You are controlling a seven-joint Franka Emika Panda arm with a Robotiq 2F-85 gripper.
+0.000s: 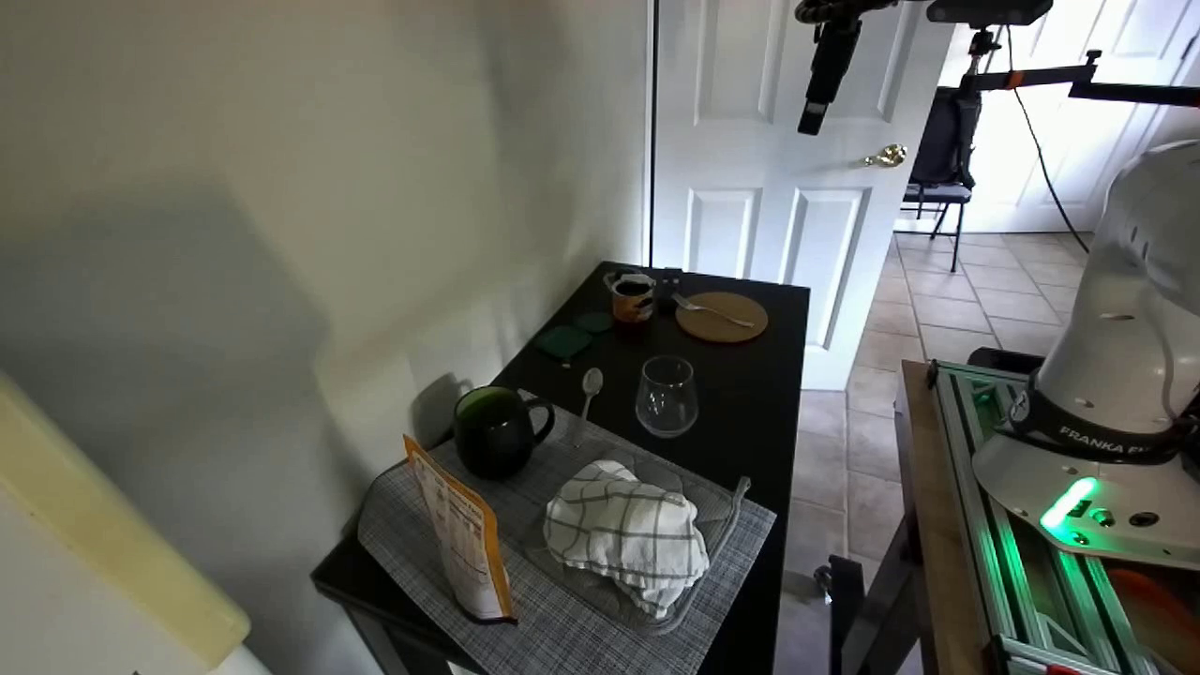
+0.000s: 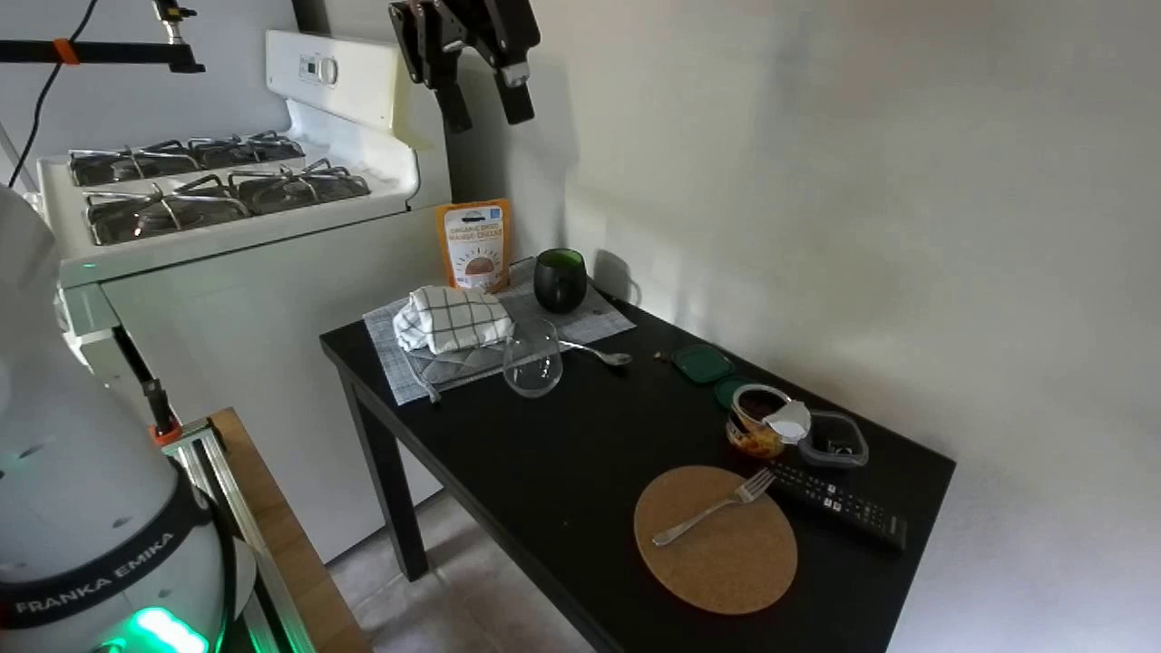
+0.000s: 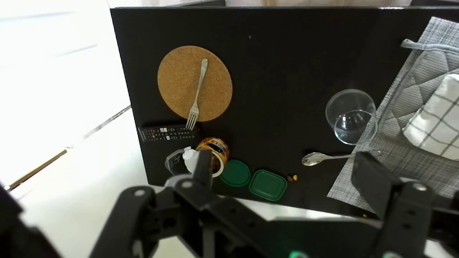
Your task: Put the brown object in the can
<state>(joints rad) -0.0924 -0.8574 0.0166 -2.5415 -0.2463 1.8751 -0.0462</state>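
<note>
Table (image 2: 562,481): black, and shown in all three views.
Mat (image 1: 403,534): gray, spread over one end of the table.
Round board (image 2: 717,580): brown, laid flat near the other end.
Pot holder (image 3: 408,100): gray, laid on the mat.
Bag (image 2: 476,249): orange and white, stood up on the mat.
Gripper (image 2: 487,111): held high up, well apart from the things on the table. Its two fingers (image 3: 372,182) are spread apart, and the table top is seen between them in the wrist view.
Towel (image 1: 623,534): white with dark lines, bunched up on the pot holder.
Mug (image 1: 492,436): dark, green inside, set on the mat near the bag.
Glass (image 3: 353,118): clear, set at the edge of the mat.
Can (image 2: 755,442): brown and orange on its side, pale at its rim. It is stood upright near the round board, and a white flap (image 2: 791,422) is seen at its open top.
Tub (image 2: 833,444): clear, set just beside the can.
Square lid (image 3: 268,185): green, laid flat on the table.
Round lid (image 3: 235,173): green, laid between the square lid and the can.
Fork (image 3: 199,89): laid on the round board, its prongs past the edge.
Brown bit (image 3: 289,178): tiny, left on the table just beside the square lid, next to a yellow bit (image 3: 295,177). It is seen outside the can, with both lids between.
</note>
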